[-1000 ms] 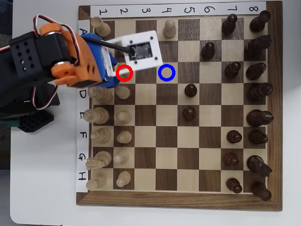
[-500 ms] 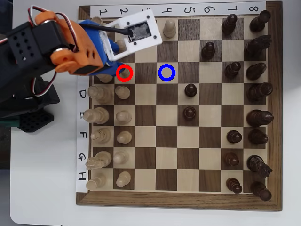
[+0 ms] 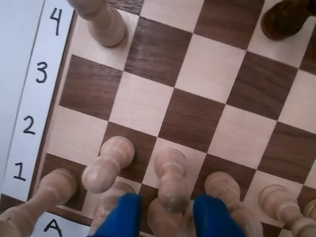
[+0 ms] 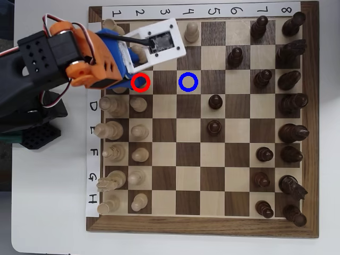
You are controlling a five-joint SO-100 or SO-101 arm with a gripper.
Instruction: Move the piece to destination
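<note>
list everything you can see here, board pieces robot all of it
chessboard: one, brown wood, on table
table: one, white
label strips: two, white, numbers along top edge, letters along left edge in the overhead view
dark pieces: sixteen, dark brown, right half of board
light pieces: twelve showing, cream, mostly left columns, more hidden under arm
the piece: one cream pawn, between the blue fingertips in the wrist view
red ring: one, by the gripper tip
destination: one blue ring on an empty light square
arm: one, orange and black, top left
camera module: one, white, on arm
gripper: one, blue, open, straddling the piece
</note>
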